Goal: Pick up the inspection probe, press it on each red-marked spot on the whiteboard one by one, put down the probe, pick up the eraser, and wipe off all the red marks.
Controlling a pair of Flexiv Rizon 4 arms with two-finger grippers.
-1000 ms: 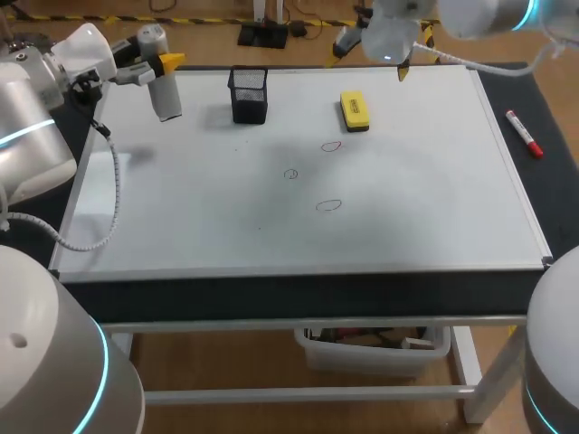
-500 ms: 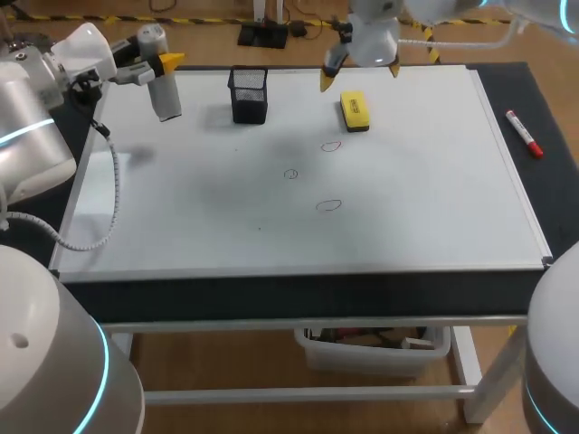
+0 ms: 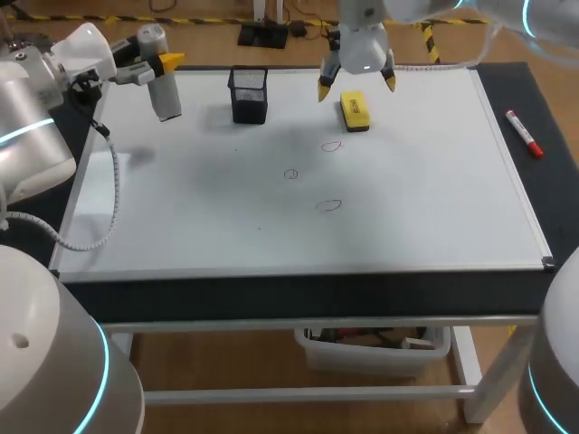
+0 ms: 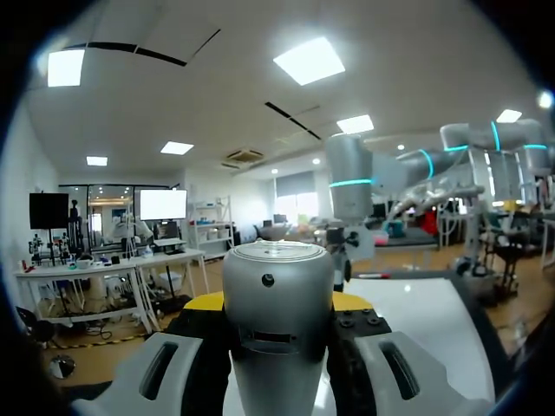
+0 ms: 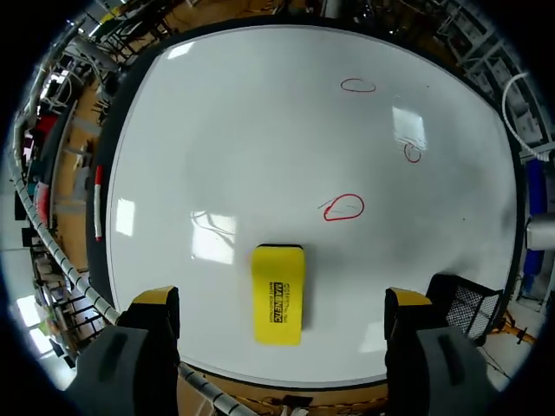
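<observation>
Pen cup point(image 3: 249, 94): black mesh, upright on the whiteboard point(image 3: 181, 226) near its far edge, left of the middle. It stands between the two grippers, apart from both.
Marker point(image 3: 524, 133): red-capped, lying on the dark table point(image 3: 554, 190) just past the whiteboard's right edge, well apart from everything else.
Red marks: three small loops around the middle of the board. One point(image 3: 333, 145) is just on the near side of the eraser, one point(image 3: 290, 174) is further left, and one point(image 3: 329, 205) is closest to the near edge. Nothing covers them.
Eraser point(image 3: 355, 110): yellow, flat on the whiteboard close to its far edge, to the right of the pen cup.
Right gripper point(image 3: 357, 83): directly over the eraser, fingers spread wide and gripping nothing.
Probe point(image 3: 166, 95): a grey cylinder held clear of the board above its far left corner.
Left gripper point(image 3: 161, 65): clamped around the probe's upper part.
Right wrist view: the eraser point(image 5: 277, 293) lies lengthwise between the two yellow tips with bare board on either side, touching neither. The nearest red loop point(image 5: 344, 208) is just ahead of it and the pen cup point(image 5: 460, 299) is beside one finger. The head view also shows these gaps.
Left wrist view: the probe point(image 4: 277, 321) fills the space between the fingers, hiding most of the yellow tips and the board under it. A strip of whiteboard shows beside it.
</observation>
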